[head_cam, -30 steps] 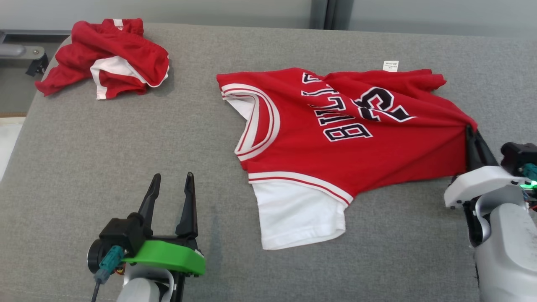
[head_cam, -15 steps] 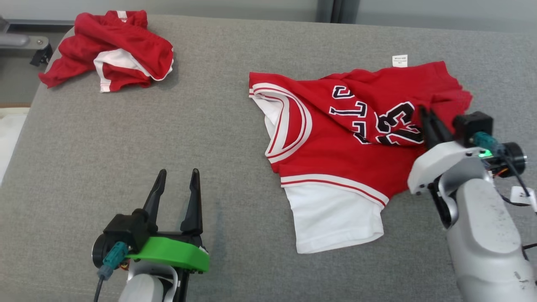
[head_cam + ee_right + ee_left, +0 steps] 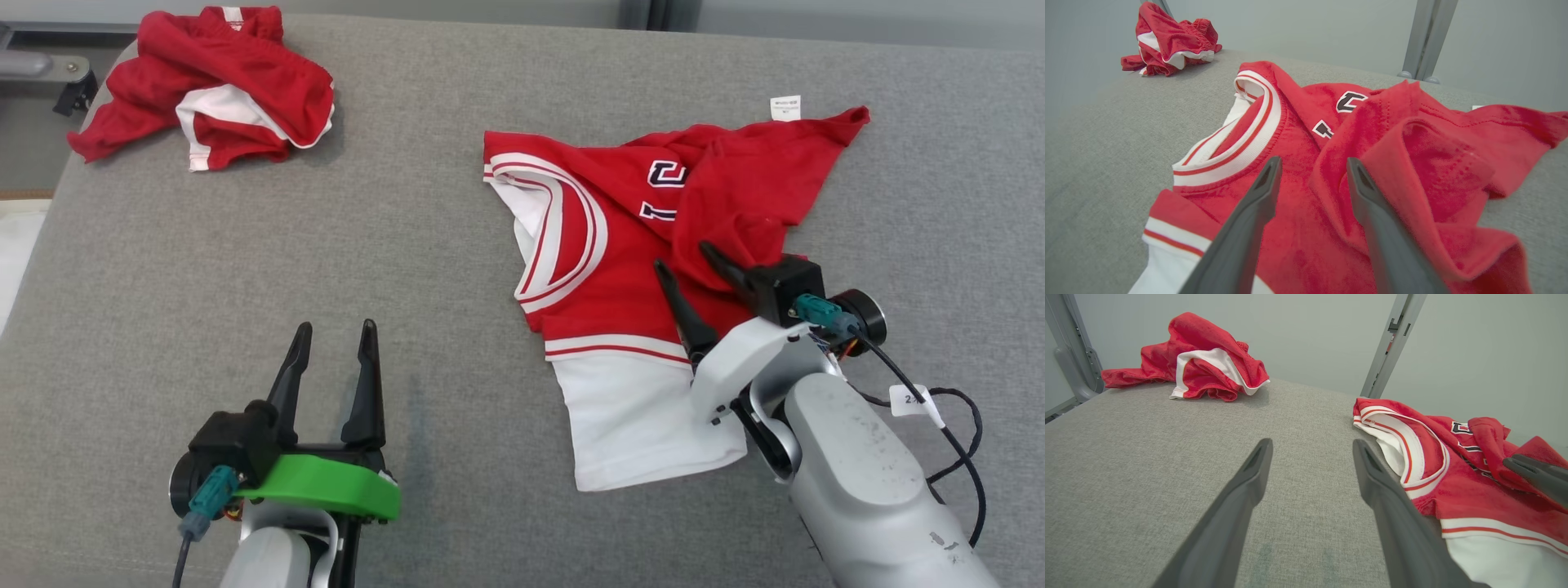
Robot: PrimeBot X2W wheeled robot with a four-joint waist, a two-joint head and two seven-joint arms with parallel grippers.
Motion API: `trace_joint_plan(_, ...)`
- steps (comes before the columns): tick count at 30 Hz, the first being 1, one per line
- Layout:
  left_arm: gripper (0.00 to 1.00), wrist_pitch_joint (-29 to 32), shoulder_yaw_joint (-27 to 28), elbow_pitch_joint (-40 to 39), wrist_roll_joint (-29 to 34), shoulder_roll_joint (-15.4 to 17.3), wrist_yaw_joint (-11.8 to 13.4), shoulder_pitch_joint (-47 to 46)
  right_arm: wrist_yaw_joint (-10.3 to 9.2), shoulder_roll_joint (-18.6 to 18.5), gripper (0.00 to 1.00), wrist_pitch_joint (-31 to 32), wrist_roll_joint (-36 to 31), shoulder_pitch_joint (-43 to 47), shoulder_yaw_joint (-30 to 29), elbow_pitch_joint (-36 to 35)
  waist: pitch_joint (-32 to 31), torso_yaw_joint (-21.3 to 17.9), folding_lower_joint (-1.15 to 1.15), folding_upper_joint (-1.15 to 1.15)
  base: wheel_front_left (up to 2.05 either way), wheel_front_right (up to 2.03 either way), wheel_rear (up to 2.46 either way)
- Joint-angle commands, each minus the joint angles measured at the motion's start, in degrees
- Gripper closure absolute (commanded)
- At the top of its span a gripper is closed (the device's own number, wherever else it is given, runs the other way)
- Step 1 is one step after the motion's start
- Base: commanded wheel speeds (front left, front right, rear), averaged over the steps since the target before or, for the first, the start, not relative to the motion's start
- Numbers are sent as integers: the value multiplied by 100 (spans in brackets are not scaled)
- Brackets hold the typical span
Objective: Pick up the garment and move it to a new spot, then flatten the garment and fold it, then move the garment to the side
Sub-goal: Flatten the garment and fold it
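Since a second ago the right hand [image 3: 680, 255] has swung from the far right edge of the red knit basketball jersey with white sleeves and black lettering [image 3: 604, 286] in over its middle. It dragged a flap of red cloth along, which now covers most of the lettering. Its two dark fingers, then pinched together on that edge, now stand apart with nothing between them.

The jersey lies directly beneath and ahead of this hand on the grey fabric-covered table [image 3: 408, 204]. The bunched flap sits just off the hand's outer finger. From the right wrist view I cannot be sure whether the cloth touches that finger or merely lies beside it.

The left hand [image 3: 336, 327] has its fingers spread and empty, low over bare table. The jersey's striped neckline is just off to its right, and a crumpled red-and-white garment [image 3: 212, 90] lies well ahead of it to the left.

As a judgement, the jersey is light, limp and soft. It will drape and bunch rather than hold a shape, and the rough table cloth probably drags on it. The best holds look like the hem corners beyond the right hand, or the thicker striped trim at neck and sleeve, where a doubled edge gives the fingers something to pinch.
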Motion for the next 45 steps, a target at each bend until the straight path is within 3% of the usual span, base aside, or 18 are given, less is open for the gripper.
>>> trace_joint_plan(1,0,-19,16,-2,42,19,18,-45,-8,-33,0,-83,15,-80,-10,-88,-28,-70,0,0,0,0,0)
trace_joint_plan(6,0,-19,-1,-12,50,19,28,-9,-8,-32,0,-183,-78,-90,-257,-445,-61,-133,0,0,0,0,0)
trace_joint_plan(10,0,-19,-13,-34,38,19,33,-12,-8,-33,0,-92,-329,-57,-773,-781,-50,-129,0,0,0,0,0)
trace_joint_plan(17,0,-19,-35,-40,-30,20,7,-77,-7,-351,0,417,-851,31,-1351,-913,50,-18,0,0,0,0,0)
trace_joint_plan(27,0,-19,-50,-53,-57,19,25,-169,-7,-439,0,806,-368,7,-865,-433,157,84,0,0,0,0,0)
trace_joint_plan(34,0,-19,-44,-61,-52,19,37,-178,-7,-516,0,719,-175,-285,-206,-27,234,184,0,0,0,0,0)
trace_joint_plan(45,0,-19,-65,-70,-75,20,55,-190,-7,-533,0,617,-213,-782,226,501,265,266,0,0,0,0,0)
